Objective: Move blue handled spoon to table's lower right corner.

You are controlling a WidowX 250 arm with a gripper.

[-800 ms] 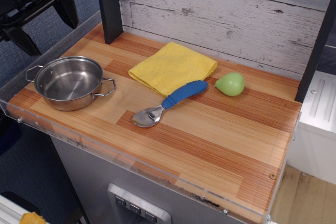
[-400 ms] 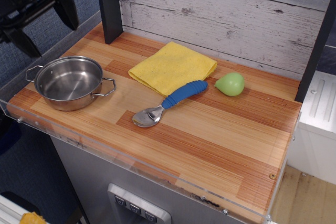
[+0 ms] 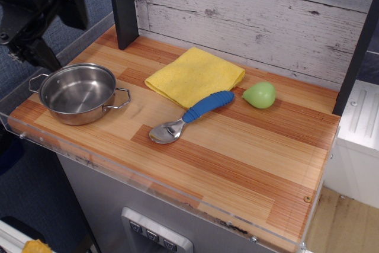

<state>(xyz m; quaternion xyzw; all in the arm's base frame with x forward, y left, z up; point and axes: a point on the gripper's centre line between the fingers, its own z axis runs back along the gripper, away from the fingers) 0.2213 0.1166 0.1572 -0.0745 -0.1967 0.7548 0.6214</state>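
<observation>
The spoon (image 3: 190, 116) lies flat near the middle of the table (image 3: 249, 158), silver bowl toward seven o'clock, blue handle running up to one o'clock, where its tip sits at the edge of the yellow cloth (image 3: 195, 76). I can't tell whether the two touch. It looks light and rigid, nothing that would bend or break. The polished bowl would probably be slick under metal, while the thick ribbed handle should give a firmer hold; I'd take it across the middle of that handle, square to its length.

The gripper (image 3: 50, 28) hangs at ten o'clock, above the far side of the steel pot (image 3: 78, 93), well away from the spoon. Two dark fingers (image 3: 41, 54) show with space between them, so it seems parted and holding nothing.

The planks look smooth and level. The corner (image 3: 302, 208) at five o'clock is bare wood with a small screw hole, bounded by a clear rim (image 3: 314, 205) that could stop a slide. A green pear-shaped toy (image 3: 259, 95) sits at two o'clock, clear of the straight path. Behind is a whitewashed board wall (image 3: 254, 16), with a dark post (image 3: 123, 7) at eleven o'clock.
</observation>
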